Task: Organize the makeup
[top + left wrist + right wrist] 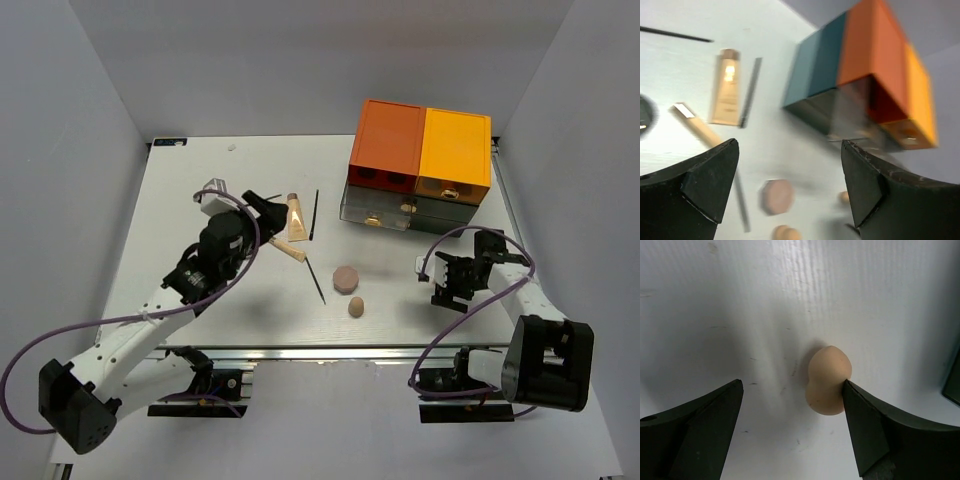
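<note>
Peach foam is what the next move turns on. From above, my right gripper [446, 282] hangs low over the table [200, 180] at the right of the frame, just below the drawer box [420, 165], and it hides whatever lies beneath it. A flat sponge [346, 279] and a round sponge [356, 307] lie apart to its left. My left gripper [265, 208] is up by the beige tube [297, 215] and the tan stick [290, 251].

Through the left wrist, those fingers stand wide and empty; the view is blurred.

Through the right wrist, my fingers are spread wide with an egg-shaped sponge [827, 387] between them. Its long axis runs up and down the frame, across my closing line. It sits off centre and seems to touch the finger at the right of the frame, so I judge I should shift that way before closing.
</note>
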